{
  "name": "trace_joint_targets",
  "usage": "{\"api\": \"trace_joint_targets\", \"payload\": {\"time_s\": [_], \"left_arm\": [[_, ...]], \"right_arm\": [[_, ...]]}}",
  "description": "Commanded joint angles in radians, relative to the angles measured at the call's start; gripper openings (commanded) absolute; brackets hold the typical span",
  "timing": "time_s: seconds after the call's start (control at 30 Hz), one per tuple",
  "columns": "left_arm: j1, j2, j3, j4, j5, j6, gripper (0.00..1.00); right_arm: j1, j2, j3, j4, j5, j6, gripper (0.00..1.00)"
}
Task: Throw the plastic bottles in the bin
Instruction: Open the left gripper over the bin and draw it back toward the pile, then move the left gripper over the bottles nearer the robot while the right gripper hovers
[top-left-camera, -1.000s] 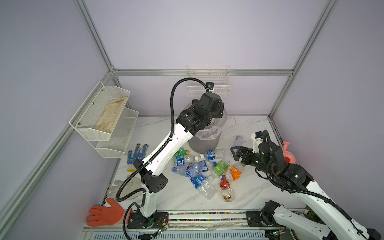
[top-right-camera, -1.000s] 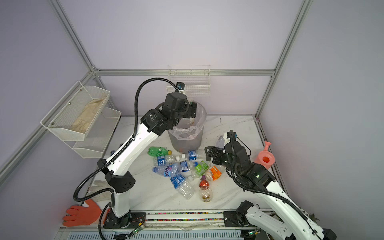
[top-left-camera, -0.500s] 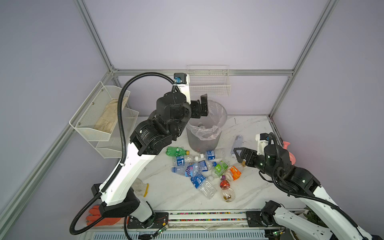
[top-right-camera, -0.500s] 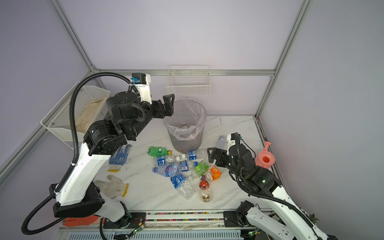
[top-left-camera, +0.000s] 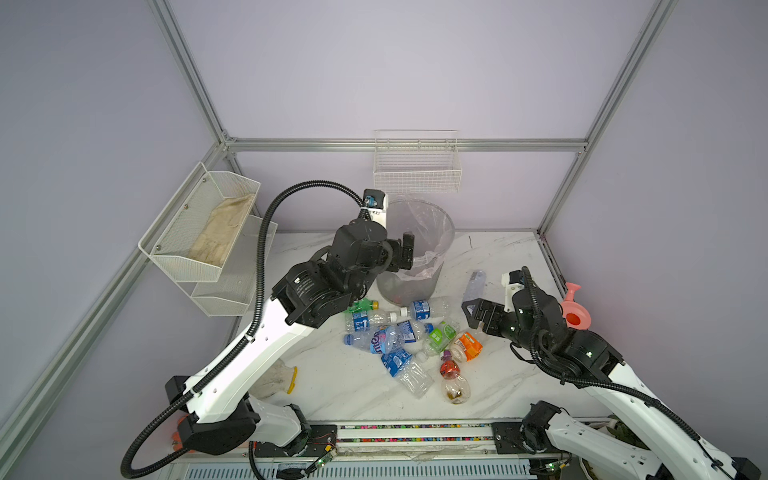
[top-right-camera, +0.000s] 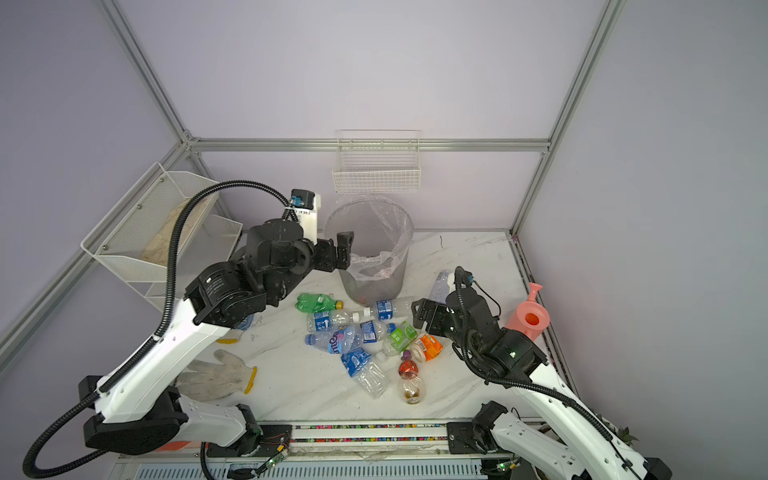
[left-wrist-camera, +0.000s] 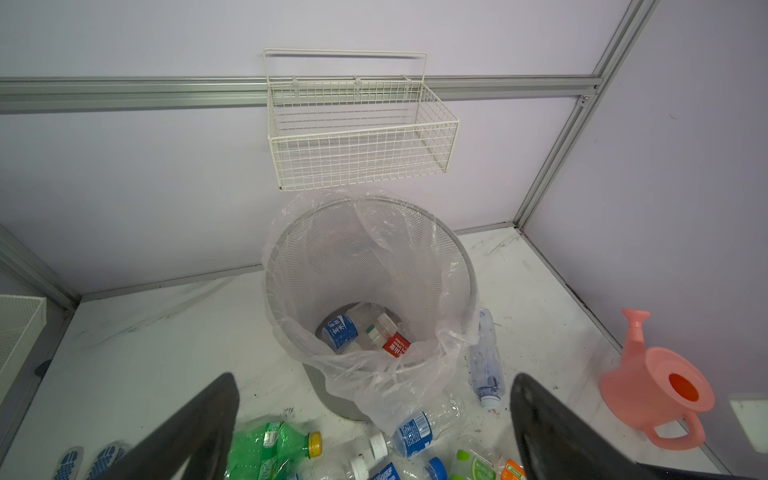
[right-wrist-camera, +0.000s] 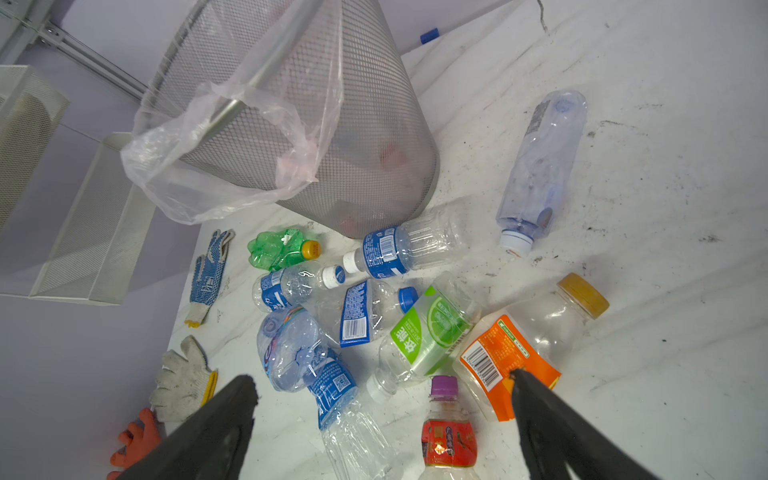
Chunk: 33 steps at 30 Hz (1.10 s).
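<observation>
Bottles (top-left-camera: 399, 332) lie heaped on the table (top-left-camera: 511, 374) at 6 o'clock of the bin (top-left-camera: 411, 286) in both top views, touching and overlapping. A few binned bottles (left-wrist-camera: 345, 332) are already at the bottom. Orange bottle (top-left-camera: 471, 345) is at the pile's 3 o'clock edge, long axis roughly 8-to-2 o'clock. Right jaws are spread wide and empty, just at its 12 o'clock, angled down toward it. In the right wrist view one tip overlaps it, contact unclear. Left jaws are also spread and empty, up at the bin's 9 o'clock rim, well apart from the pile. Right arm is nearer and probably takes the orange bottle across its width.
</observation>
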Motion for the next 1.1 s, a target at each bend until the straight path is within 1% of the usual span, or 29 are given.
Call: {"api": "trace_joint_targets", "payload": {"time_s": [0.0, 0.13, 0.4, 0.53, 0.7, 1.07], "left_arm": [[-0.005, -0.068, -0.125, 0.075, 0.021, -0.029, 1.0], [-0.005, -0.127, -0.25, 0.108, 0.037, -0.035, 1.0], [-0.005, -0.271, -0.495, 0.16, 0.055, -0.088, 1.0], [-0.004, -0.323, -0.582, 0.165, 0.068, -0.117, 1.0], [-0.005, -0.377, -0.696, 0.165, 0.08, -0.167, 1.0], [-0.005, -0.522, -0.923, 0.161, 0.118, -0.283, 0.97]], "right_arm": [[0.001, 0.0, -0.029, 0.0, -0.005, 0.028, 0.97], [0.001, 0.005, -0.068, 0.016, -0.018, 0.047, 0.97], [0.002, 0.021, -0.116, 0.015, -0.035, 0.059, 0.97], [0.002, 0.015, -0.147, 0.023, -0.048, 0.073, 0.97], [0.002, 0.015, -0.193, 0.057, -0.093, 0.095, 0.95], [0.005, 0.023, -0.254, 0.067, -0.114, 0.101, 0.94]]}}
